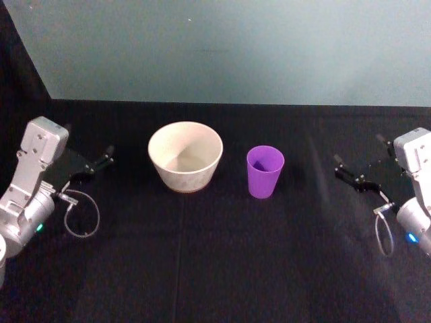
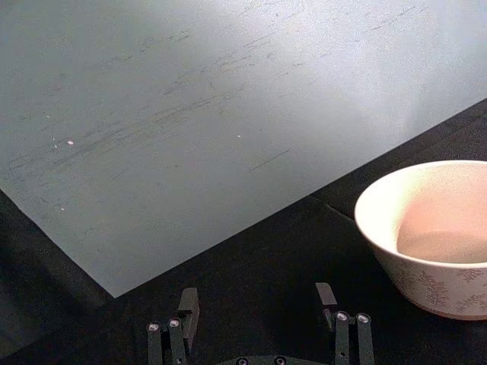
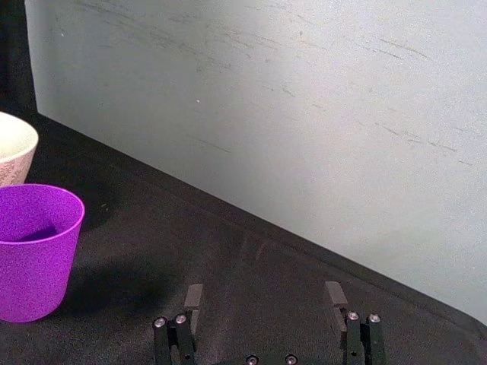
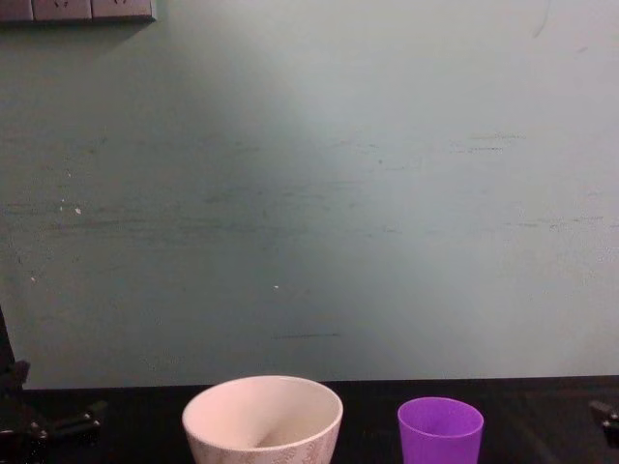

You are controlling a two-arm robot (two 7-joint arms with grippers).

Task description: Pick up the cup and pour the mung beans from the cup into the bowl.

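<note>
The bowl (image 1: 183, 176) stood upright on the black bench (image 1: 215, 269), about midway across it and toward its far edge, its cream wall tapering downward and showing a faint pale leafy pattern in the left wrist view. The cup (image 1: 264, 173) stood upright just beside the bowl on the robot's right, near it but not touching, with a strip of dark bench between them; its rim sat lower than the bowl's rim in the chest view. The cup's inside looked darker toward the bottom, but whether the mung beans lay there could not be told. The left tool (image 2: 257, 299) hung above the bench well apart from the bowl on the robot's left, its two fingers (image 2: 188, 304) spread wide with nothing between them, pointing past the bowl toward the wall (image 1: 222, 47). The right tool (image 3: 264, 295) hung on the bowl's other side, beyond the cup and well apart from both, its fingers (image 3: 334, 294) likewise spread wide and holding nothing. It sat farther from the bowl than the left tool did. A loop of grey cable (image 1: 82, 215) hung at the left wrist, on the near side of the bowl. Behind the bowl, the pale grey-green wall rose from the far edge of the bench.
</note>
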